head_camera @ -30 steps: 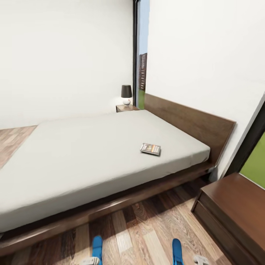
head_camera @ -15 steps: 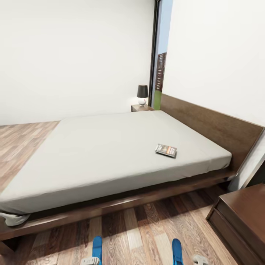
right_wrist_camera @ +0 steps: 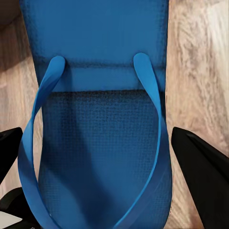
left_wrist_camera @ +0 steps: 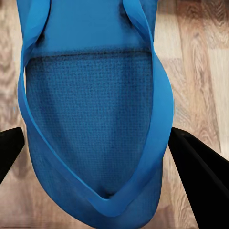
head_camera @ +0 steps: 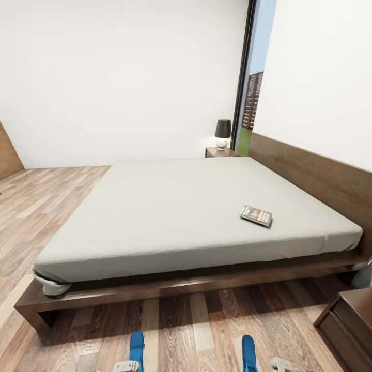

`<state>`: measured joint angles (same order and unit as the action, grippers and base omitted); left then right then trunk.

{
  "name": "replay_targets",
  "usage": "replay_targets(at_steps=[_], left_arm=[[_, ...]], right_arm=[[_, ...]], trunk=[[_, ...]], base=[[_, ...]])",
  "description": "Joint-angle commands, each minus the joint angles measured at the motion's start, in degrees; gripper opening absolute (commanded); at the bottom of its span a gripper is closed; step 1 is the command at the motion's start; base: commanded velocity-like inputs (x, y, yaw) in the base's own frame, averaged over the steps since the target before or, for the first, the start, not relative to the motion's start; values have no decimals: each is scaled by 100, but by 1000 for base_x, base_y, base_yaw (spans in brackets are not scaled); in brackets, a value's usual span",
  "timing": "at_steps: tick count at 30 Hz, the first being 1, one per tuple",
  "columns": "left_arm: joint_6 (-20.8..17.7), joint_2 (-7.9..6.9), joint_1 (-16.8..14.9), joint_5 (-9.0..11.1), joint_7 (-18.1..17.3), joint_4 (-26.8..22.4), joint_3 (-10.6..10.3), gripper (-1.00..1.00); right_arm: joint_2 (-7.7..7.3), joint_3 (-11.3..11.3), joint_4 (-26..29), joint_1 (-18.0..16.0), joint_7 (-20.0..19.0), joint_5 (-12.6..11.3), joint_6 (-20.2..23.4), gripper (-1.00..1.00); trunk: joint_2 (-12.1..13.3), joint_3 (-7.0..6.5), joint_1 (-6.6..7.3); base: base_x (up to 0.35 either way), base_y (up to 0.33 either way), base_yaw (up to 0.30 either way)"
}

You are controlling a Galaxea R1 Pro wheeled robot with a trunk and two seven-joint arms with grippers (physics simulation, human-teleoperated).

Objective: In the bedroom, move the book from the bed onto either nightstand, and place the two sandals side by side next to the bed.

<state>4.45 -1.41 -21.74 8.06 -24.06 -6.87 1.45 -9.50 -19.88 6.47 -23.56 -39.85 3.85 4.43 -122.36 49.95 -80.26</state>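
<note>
The bed (head_camera: 155, 290) with its off-white mattress spreads across the head view. The book (head_camera: 256, 215) lies flat on the mattress near the headboard side. One nightstand (head_camera: 219, 152) with a lamp stands beyond the bed; a corner of another nightstand (head_camera: 351, 320) shows at lower right. Low in that view, my left gripper (head_camera: 126, 366) is shut on a blue sandal (head_camera: 136, 349), and my right gripper (head_camera: 281, 364) on the other sandal (head_camera: 249, 351). Each wrist view has a sandal (left_wrist_camera: 95, 129) (right_wrist_camera: 100, 143) between black fingers (left_wrist_camera: 200, 167) (right_wrist_camera: 200, 162), above the wood floor.
Bare wood-plank floor (head_camera: 51, 206) runs along the bed's foot end and in front of its near side (head_camera: 206, 330). A tall black-framed window (head_camera: 253, 98) stands behind the far nightstand. The headboard (head_camera: 320, 175) runs along the right wall.
The camera has turned left, so the bed, book and nightstands have slid right in the picture. Both sandals stay at the same spot in view, held in my grippers.
</note>
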Motion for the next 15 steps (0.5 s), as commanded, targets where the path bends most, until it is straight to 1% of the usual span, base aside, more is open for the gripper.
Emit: replay_targets(at_steps=[1, 15], left_arm=[[5, 0, -5, 32, -28, 10, 13, -100], [5, 0, -5, 31, -28, 10, 13, -100]], right_arm=[[0, -51, 12, 1, -32, 37, 49, -100], [0, -51, 12, 1, -32, 31, 49, -100]], trunk=[[-2, 5, 1], [-2, 5, 1]], base=[[0, 0, 277], [0, 0, 277]])
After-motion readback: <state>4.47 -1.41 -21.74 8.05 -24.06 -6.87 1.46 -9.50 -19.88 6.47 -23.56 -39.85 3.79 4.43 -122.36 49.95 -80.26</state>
